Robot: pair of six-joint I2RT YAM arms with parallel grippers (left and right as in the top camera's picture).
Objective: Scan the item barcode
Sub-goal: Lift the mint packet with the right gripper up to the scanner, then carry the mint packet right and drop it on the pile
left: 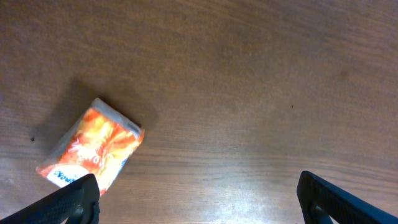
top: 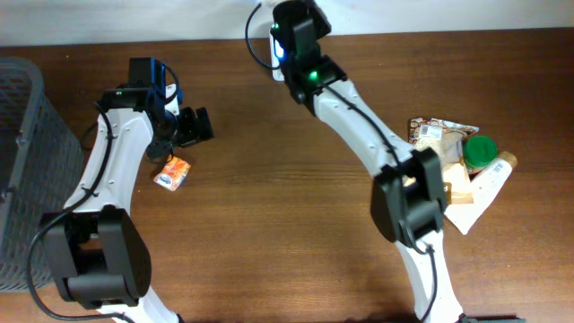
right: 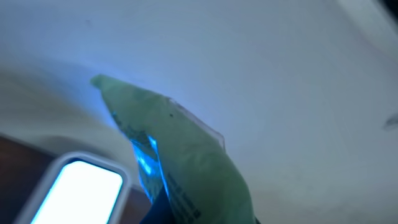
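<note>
Pale-green soft plastic packet (right: 186, 168) is being held up in the right gripper (top: 285, 34). The jaws are being pressed shut on the packet's lower end, and only a dark sliver of them is being shown at the bottom edge of the right wrist view.

Packet is being seen as flat and slightly crumpled, tapering to a blunt corner at upper left. A clear sealed strip is being shown along its upper right side. Blue light is being cast on its lower left face, where fine print is being picked out. The print is too blurred to be read, and no barcode is being made out.

A white, rounded-rectangle scanner (right: 81, 186) is being seen just below and left of the packet, its face brightly lit.

From overhead, all this is being staged at the far edge of the brown wooden table (top: 287, 224), against the white wall.

Left gripper (left: 198, 198) is being held wide open and empty, low over the table. An orange-and-white foil sachet (left: 93, 149) is being seen flat on the wood, one corner being covered by a black finger (left: 68, 199); contact cannot be told.

At the table's right side a round green lid and a tan-capped white tube are being seen among paper-labelled packages (top: 439, 135). A grey mesh basket (top: 22, 161) is being shown at the left edge.
</note>
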